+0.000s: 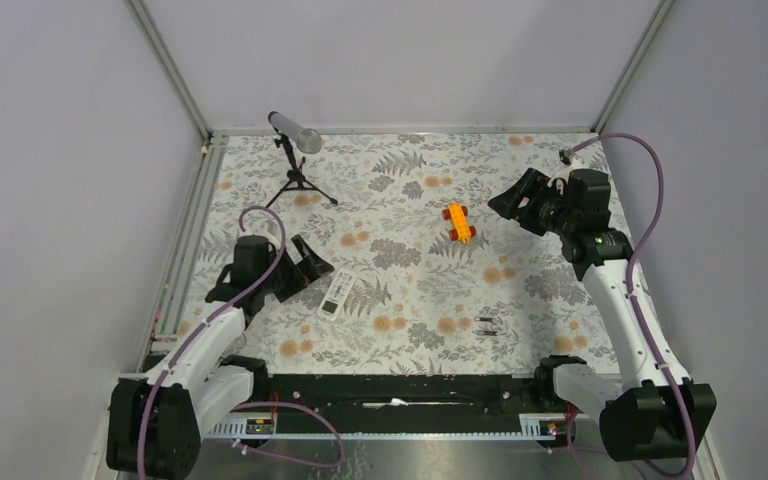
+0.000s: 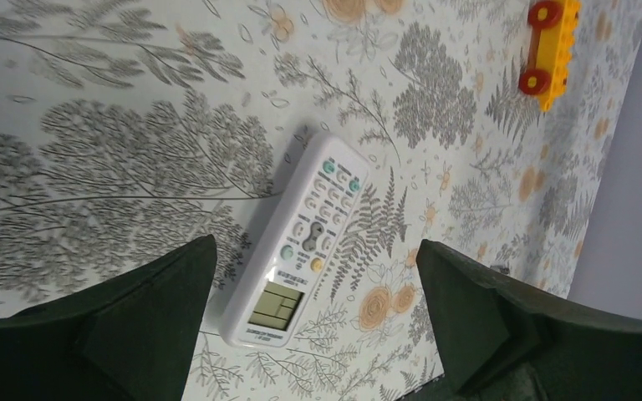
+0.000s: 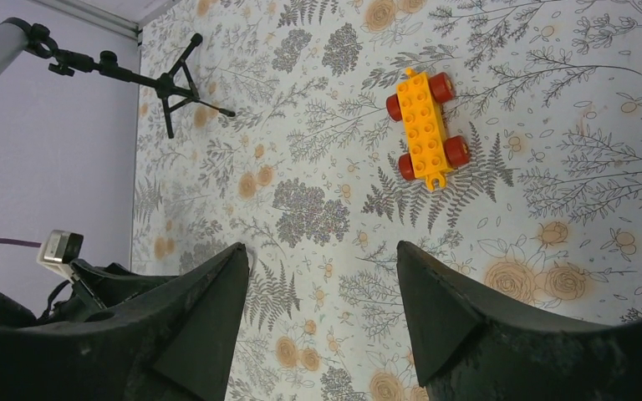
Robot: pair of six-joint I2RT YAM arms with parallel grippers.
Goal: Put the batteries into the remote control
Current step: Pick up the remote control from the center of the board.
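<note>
As it hung over the near-left part of the tabletop (image 1: 410, 285), left claw (image 2: 316, 242): released, jaws spread wide, nothing between them.
Under the left claw: the remote control (image 1: 337, 294) lay flat, framed between the two fingers in the wrist view but touched by neither.
Remote control, attitude: face up, buttons and pale screen showing; the battery bay was judged to be on the hidden underside, and its condition could not be told.
Right claw (image 3: 319, 246): released and empty, raised at the far right, pointed toward the orange toy car (image 1: 458, 221).
Batteries (image 1: 485, 325): two thin dark cylinders lay side by side near the front edge, right of centre, well apart from the remote control and from both claws.
Other items: a small tripod stand (image 1: 295, 170) stood at the far left.
Progress: judged not begun; neither battery was gripped or loaded.
Left to do: turn the remote control over, expose the bay, fetch and seat both batteries.
</note>
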